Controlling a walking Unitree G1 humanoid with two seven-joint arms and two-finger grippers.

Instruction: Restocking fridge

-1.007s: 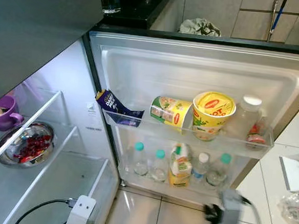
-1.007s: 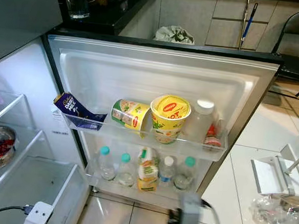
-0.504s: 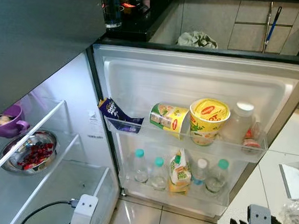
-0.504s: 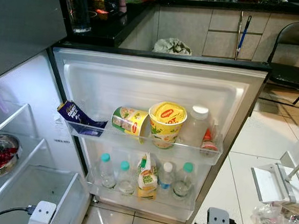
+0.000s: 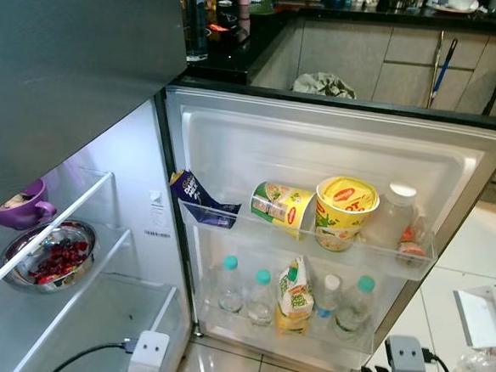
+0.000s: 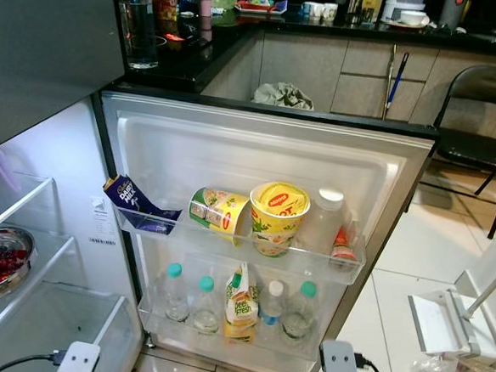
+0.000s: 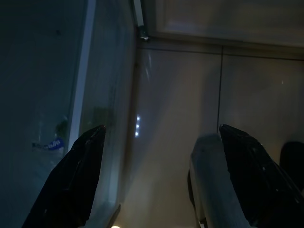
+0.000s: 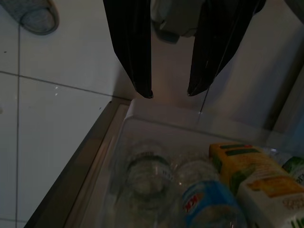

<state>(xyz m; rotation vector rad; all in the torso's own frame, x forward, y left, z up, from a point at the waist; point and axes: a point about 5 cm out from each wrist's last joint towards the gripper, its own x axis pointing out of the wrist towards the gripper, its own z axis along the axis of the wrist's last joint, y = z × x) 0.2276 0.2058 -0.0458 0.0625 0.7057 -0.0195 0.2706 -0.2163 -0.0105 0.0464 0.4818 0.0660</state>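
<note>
I am facing an open fridge door (image 6: 259, 153) with two racks. On the upper rack (image 6: 244, 247), from my left to right, are a purple chocolate bar (image 6: 128, 201) leaning on end, a green and yellow noodle cup (image 6: 219, 211) lying on its side with its long axis running across the rack and its bottom toward the bar, an upright yellow noodle cup (image 6: 277, 216) with its foil lid up, and a white-capped jar (image 6: 323, 219). The lower rack (image 6: 220, 337) holds upright water bottles (image 6: 173, 292) around a standing juice pouch (image 6: 240, 300). My right gripper (image 8: 170, 92) hangs low just outside that lower rack, fingers a little apart and holding nothing. My left gripper (image 7: 161, 180) hangs over the floor tiles by the fridge body, fingers wide apart and empty. I judge the noodle cups light and thin-walled, easily crushed, best taken gently around the middle of the wall; the bottles look heavier, smooth and likely slippery, best held at the body below the cap.
</note>
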